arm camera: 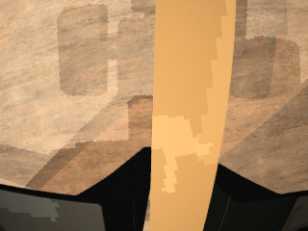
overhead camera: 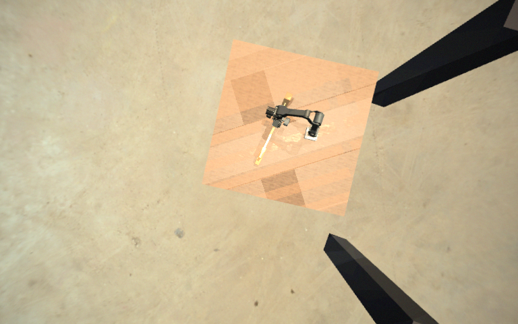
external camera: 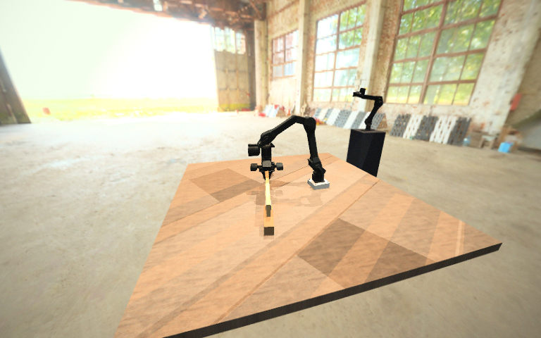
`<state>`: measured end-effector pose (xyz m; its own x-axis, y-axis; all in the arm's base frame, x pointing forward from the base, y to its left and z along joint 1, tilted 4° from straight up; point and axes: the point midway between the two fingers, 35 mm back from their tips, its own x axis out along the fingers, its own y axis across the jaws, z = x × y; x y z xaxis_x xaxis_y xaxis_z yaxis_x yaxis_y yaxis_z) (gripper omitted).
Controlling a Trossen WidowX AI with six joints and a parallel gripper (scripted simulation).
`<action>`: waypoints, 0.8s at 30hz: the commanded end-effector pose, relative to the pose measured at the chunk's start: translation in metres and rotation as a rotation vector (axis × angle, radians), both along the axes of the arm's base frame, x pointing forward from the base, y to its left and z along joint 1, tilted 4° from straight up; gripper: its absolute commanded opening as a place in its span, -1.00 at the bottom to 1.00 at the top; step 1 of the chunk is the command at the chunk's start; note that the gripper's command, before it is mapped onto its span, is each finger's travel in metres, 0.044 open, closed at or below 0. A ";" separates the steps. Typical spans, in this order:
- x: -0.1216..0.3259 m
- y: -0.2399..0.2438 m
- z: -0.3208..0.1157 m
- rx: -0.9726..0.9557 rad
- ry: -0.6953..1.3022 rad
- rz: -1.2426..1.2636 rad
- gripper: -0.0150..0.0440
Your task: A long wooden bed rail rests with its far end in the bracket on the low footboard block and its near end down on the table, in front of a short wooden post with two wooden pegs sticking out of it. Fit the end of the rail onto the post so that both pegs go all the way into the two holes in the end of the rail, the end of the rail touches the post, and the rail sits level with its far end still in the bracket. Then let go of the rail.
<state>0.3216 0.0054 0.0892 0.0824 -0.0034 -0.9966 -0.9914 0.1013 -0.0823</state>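
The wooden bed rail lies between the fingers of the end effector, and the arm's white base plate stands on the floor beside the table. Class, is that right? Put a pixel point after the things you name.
The base plate (overhead camera: 306, 137) (external camera: 318, 186) is misplaced: it stands on the table top (overhead camera: 324, 183) (external camera: 223, 279), as the exterior view shows. The rest stands.

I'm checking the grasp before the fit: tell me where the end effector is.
The end effector is shut on the wooden bed rail, left of the arm's white base in the exterior view.
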 end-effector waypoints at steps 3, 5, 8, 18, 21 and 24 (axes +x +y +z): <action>0.000 0.000 0.002 0.009 -0.011 0.003 -0.49; 0.000 -0.001 0.002 0.008 -0.011 0.003 -0.49; 0.000 -0.002 0.002 0.008 -0.011 0.003 -0.49; 0.000 -0.005 0.001 0.008 -0.011 0.003 -0.49; 0.000 -0.006 0.001 0.008 -0.011 0.003 -0.49; 0.000 -0.007 0.001 0.008 -0.011 0.003 -0.49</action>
<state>0.3215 -0.0011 0.0888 0.0869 0.0020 -0.9962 -0.9912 0.1005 -0.0862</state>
